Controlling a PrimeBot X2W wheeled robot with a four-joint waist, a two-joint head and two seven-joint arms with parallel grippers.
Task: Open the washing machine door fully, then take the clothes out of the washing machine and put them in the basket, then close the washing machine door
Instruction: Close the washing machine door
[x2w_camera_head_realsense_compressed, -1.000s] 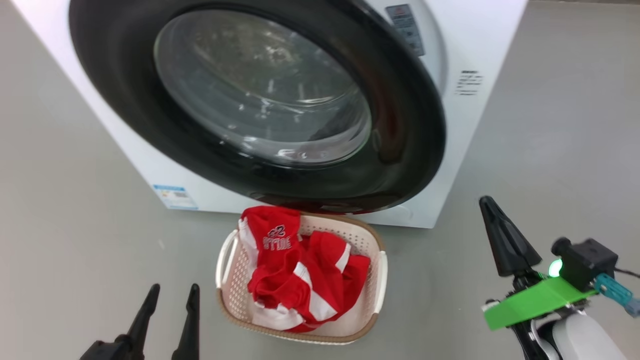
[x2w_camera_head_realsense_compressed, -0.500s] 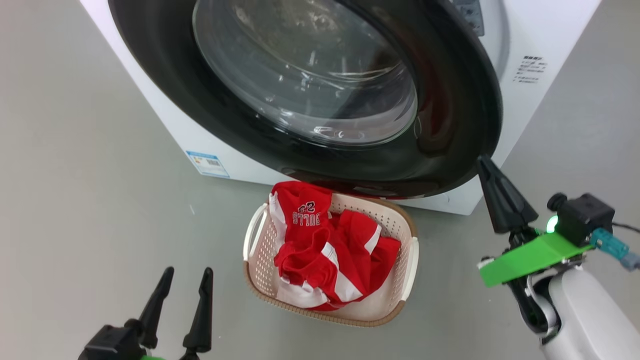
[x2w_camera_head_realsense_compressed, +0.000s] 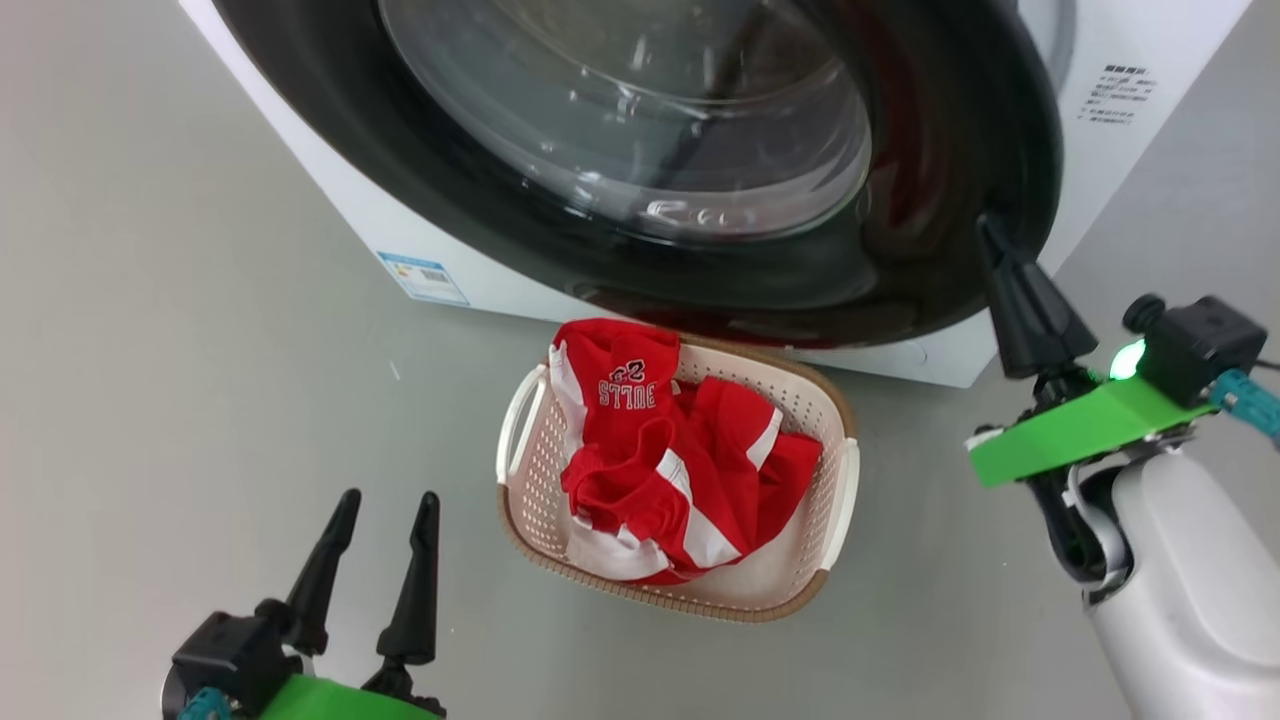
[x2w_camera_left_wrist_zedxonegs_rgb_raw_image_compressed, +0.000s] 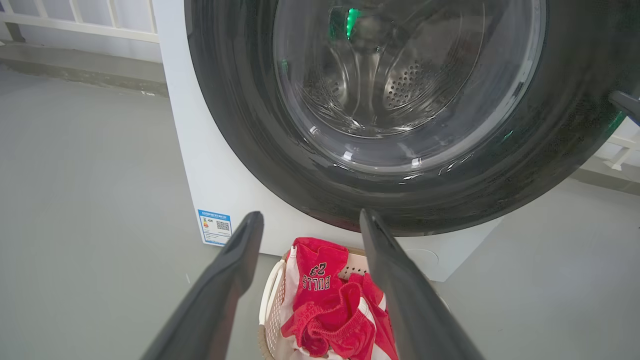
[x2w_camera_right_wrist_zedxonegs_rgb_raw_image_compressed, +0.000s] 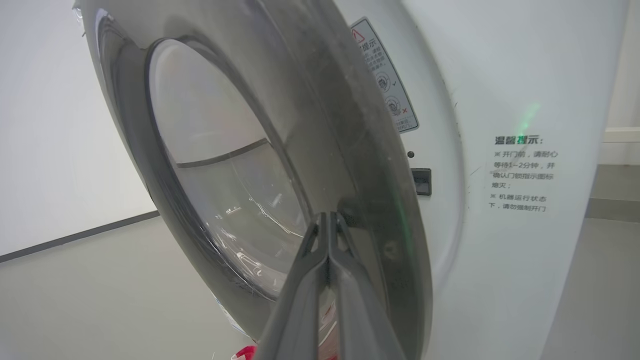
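Washing machine door (x2w_camera_head_realsense_compressed: 950, 150) hangs ajar, the right gripper (x2w_camera_head_realsense_compressed: 987, 224) pinched shut at its black rim. Left gripper (x2w_camera_head_realsense_compressed: 390, 497) stands spread and empty near the basket (x2w_camera_head_realsense_compressed: 790, 603) of clothes (x2w_camera_head_realsense_compressed: 650, 470).

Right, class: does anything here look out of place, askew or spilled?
One thing: the clothes hang over the rim of the basket on the side nearest the washing machine, not fully inside. Nothing else stands out.

Head downward, right wrist near door (x2w_camera_head_realsense_compressed: 640, 120)

Red clothes (x2w_camera_head_realsense_compressed: 680, 450) lie heaped in the cream basket (x2w_camera_head_realsense_compressed: 540, 480), right of the left claw (x2w_camera_head_realsense_compressed: 390, 497); the black washing machine door (x2w_camera_head_realsense_compressed: 950, 200) stands ajar at the right claw (x2w_camera_head_realsense_compressed: 988, 228).
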